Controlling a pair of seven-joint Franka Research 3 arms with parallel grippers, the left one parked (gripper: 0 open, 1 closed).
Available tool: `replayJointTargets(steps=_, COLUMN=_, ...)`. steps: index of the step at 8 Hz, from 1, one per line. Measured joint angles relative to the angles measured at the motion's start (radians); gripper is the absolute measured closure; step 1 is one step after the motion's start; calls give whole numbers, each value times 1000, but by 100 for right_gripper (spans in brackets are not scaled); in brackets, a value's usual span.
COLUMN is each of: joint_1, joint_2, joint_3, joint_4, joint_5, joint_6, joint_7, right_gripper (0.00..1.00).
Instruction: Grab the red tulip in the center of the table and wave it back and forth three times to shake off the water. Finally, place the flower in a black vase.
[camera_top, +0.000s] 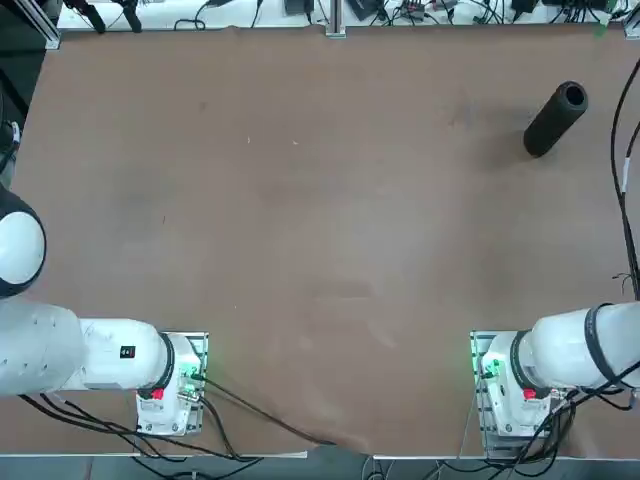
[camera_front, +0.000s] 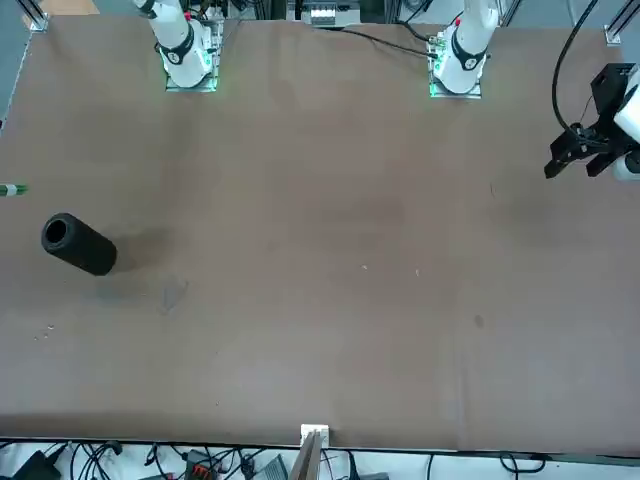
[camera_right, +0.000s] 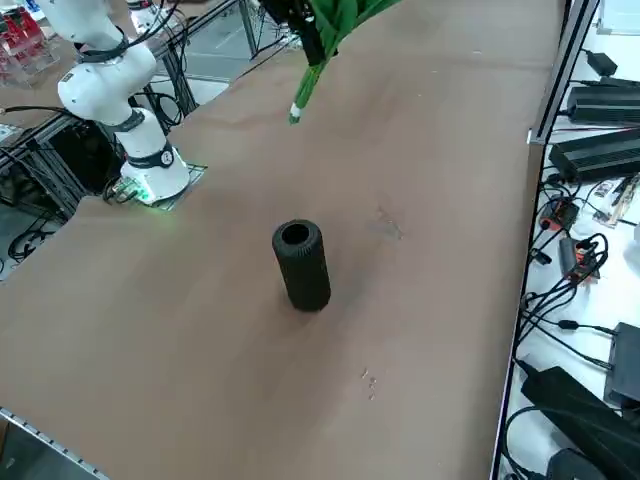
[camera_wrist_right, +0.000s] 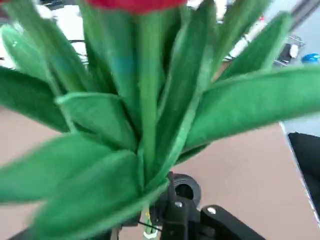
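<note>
The red tulip (camera_wrist_right: 145, 100) is a bunch of broad green leaves fanning from one thin stalk, a red bloom above and a pale tip below, held high over the table (camera_top: 320, 250) in the right gripper (camera_wrist_right: 175, 212), whose fingers pinch the stalk. The right side and wrist views show it. One black vase (camera_right: 301, 264) stands upright, well apart.

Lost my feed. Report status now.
Right gripper shut on the red tulip, aloft. Black vase upright on the table, mouth open. Nothing around the vase.
</note>
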Motion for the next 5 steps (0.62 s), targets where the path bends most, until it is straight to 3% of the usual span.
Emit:
replayJointTargets(steps=4, joint_1=177, joint_2=3, joint_3=183, joint_4=-2, joint_5=0, joint_6=-38, joint_7=268, right_gripper=89)
replayJointTargets(steps=5, joint_1=221, joint_2=3, joint_3=203, joint_4=-3, joint_5=-11, joint_6=-49, joint_7=346, right_gripper=90)
